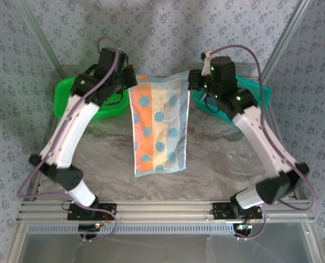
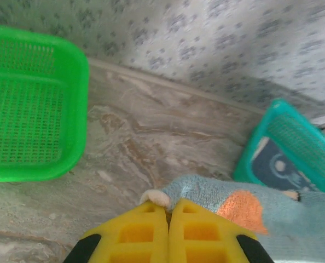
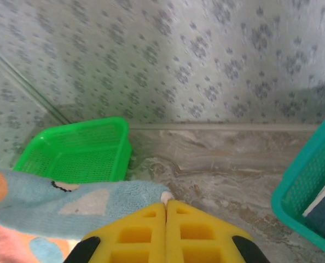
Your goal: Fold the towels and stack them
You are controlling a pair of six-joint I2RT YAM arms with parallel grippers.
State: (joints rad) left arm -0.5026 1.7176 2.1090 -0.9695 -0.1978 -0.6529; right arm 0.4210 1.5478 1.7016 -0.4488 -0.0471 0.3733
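A towel (image 1: 158, 126) with orange and pale stripes and blue dots hangs stretched between my two grippers, its lower edge clear of the marble table (image 1: 97, 153). My left gripper (image 1: 131, 82) is shut on the towel's top left corner, where the blue terry edge (image 2: 206, 192) sticks out past the yellow fingers (image 2: 135, 230). My right gripper (image 1: 193, 81) is shut on the top right corner, and the towel (image 3: 86, 200) trails off to the left of its yellow fingers (image 3: 195, 233). Another towel (image 2: 280, 167) lies in the teal basket.
A green plastic basket (image 1: 64, 101) sits at the back left, behind my left arm. A teal plastic basket (image 1: 261, 90) stands at the back right under my right arm. Patterned walls close in the back and sides.
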